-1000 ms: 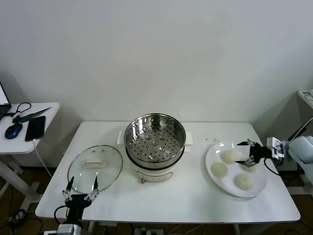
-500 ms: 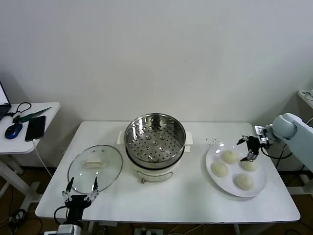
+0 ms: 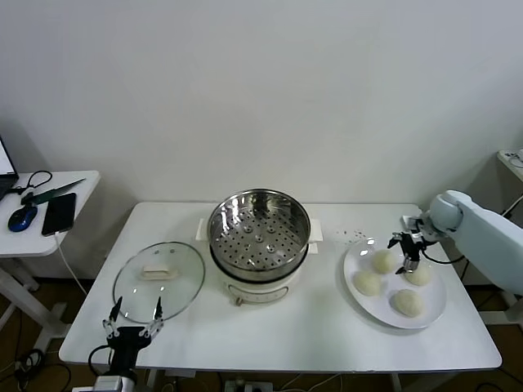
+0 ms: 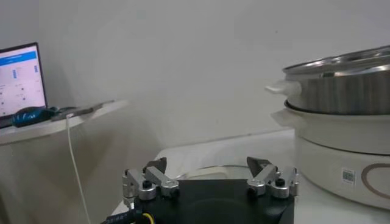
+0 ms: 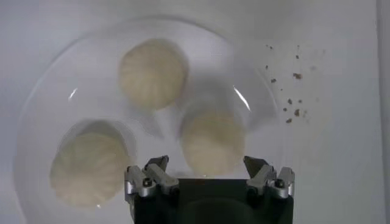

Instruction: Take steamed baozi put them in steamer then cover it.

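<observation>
- Since a second ago the right gripper (image 3: 406, 254) has moved from the plate's right side toward frame centre, and now hovers over the plate's upper part with its jaws spread apart, grasping nothing.
- Four buns sit on the white plate (image 3: 388, 308) at the right of the head view: one upper left (image 3: 382, 261), one just right of it (image 3: 418, 275), one lower left (image 3: 367, 282), one lowest (image 3: 407, 302).
- From the right wrist camera, three buns show, and the rightmost one (image 5: 212, 143) lies just ahead of the open fingers (image 5: 156, 173).
- At frame centre stands the steamer (image 3: 259, 242), uncovered, its perforated tray bare.
- Left of it the glass lid (image 3: 158, 280) lies flat on the table (image 3: 310, 335).
- Parked at the table's lower-left edge, the left gripper (image 3: 134, 319) has its jaws open and holds nothing.
</observation>
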{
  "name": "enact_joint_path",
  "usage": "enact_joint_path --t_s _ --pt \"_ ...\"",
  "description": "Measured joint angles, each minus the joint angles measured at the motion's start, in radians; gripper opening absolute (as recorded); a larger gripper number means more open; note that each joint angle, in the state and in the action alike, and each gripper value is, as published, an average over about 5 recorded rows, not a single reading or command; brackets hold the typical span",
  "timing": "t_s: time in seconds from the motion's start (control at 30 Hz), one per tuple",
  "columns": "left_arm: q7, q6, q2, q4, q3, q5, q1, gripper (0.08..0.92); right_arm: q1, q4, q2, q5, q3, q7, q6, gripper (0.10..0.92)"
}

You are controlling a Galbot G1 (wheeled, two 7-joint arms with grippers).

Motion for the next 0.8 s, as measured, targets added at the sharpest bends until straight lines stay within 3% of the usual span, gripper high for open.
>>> enact_joint_path --t_s 0.53,0.8 --pt "0.0 -0.007 -0.002 0.004 0.0 0.005 0.008 0.823 -0.013 -0.086 0.074 -0.045 0.008 -0.006 0.026 0.816" --pt "0.0 -0.008 -0.003 0.007 0.002 0.008 0.008 0.823 -0.013 -0.101 0.083 -0.055 0.016 -0.011 0.036 0.738"
